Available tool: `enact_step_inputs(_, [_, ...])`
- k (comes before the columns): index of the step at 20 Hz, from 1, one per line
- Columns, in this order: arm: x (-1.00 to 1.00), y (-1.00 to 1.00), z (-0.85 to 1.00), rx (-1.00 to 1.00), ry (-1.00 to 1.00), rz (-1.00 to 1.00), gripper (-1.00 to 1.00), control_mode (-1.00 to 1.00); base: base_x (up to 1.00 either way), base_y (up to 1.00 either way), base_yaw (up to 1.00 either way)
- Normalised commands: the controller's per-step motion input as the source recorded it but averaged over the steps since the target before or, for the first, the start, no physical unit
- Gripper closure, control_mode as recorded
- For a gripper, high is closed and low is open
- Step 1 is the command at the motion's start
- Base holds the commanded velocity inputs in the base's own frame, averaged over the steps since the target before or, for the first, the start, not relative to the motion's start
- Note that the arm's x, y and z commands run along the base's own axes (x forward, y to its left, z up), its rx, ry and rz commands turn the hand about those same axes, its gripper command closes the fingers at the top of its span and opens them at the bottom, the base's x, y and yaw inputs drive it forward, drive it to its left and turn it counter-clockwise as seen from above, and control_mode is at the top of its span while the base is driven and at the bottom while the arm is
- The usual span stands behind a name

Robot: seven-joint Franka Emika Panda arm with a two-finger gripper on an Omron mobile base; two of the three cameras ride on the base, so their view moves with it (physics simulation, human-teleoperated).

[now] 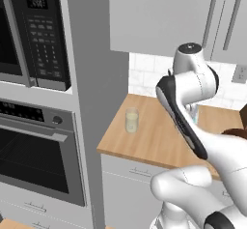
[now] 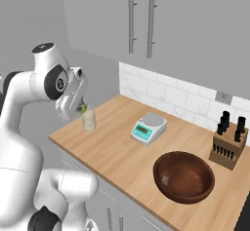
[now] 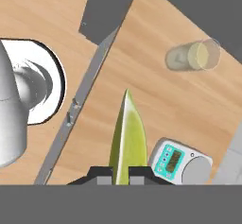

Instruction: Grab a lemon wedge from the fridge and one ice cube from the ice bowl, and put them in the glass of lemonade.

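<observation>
My arm rises from the lower left of the right base view, folds at the elbow and carries my wrist up to the left-middle of the frame, where the hand tips downward over the near-left corner of the wooden counter (image 2: 122, 152). In the left base view the same arm climbs from the lower right, its dark-trimmed forearm crossing the middle of the picture in front of the counter.

My pincer (image 3: 121, 170) is closed on a lemon wedge (image 3: 127, 140): in the hand view the two dark tips press against its base at the bottom centre, and the yellow-green slice stands up between them, its point reaching toward mid-frame. In the right base view a bit of green shows at my fingertips, just above the rim of the glass.

The glass of lemonade (image 2: 89, 119) stands upright on the counter near its left corner; in the hand view it lies at the upper right, apart from the wedge. A small digital scale (image 2: 149, 127) sits on the counter right of the glass, a brown wooden bowl (image 2: 183, 176) lower right, and a knife block (image 2: 228, 146) at the far right.
</observation>
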Motion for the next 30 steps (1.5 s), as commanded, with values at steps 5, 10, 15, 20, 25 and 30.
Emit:
enact_step_inputs(5, [-0.03, 0.0, -0.28, -0.44, -0.11, 0.76, 1.0, -1.0, 0.0, 0.0, 0.0])
enact_step_inputs(10, [0.0, 0.01, -0.11, -0.39, -0.09, 0.71, 1.0, -1.0, 0.0, 0.0, 0.0])
enact_step_inputs(15, [0.0, 0.08, 0.0, -0.37, -0.02, 0.65, 1.0, -1.0, 0.0, 0.0, 0.0])
enact_step_inputs(20, [0.09, 0.15, 0.0, -0.4, -0.01, 0.59, 1.0, -1.0, 0.0, 0.0, 0.0])
enact_step_inputs(25, [0.29, 0.1, 0.0, -0.32, -0.02, 0.45, 1.0, -1.0, 0.0, 0.0, 0.0])
enact_step_inputs(30, [0.06, 0.06, 0.0, -0.14, 0.01, 0.22, 1.0, -1.0, 0.0, 0.0, 0.0])
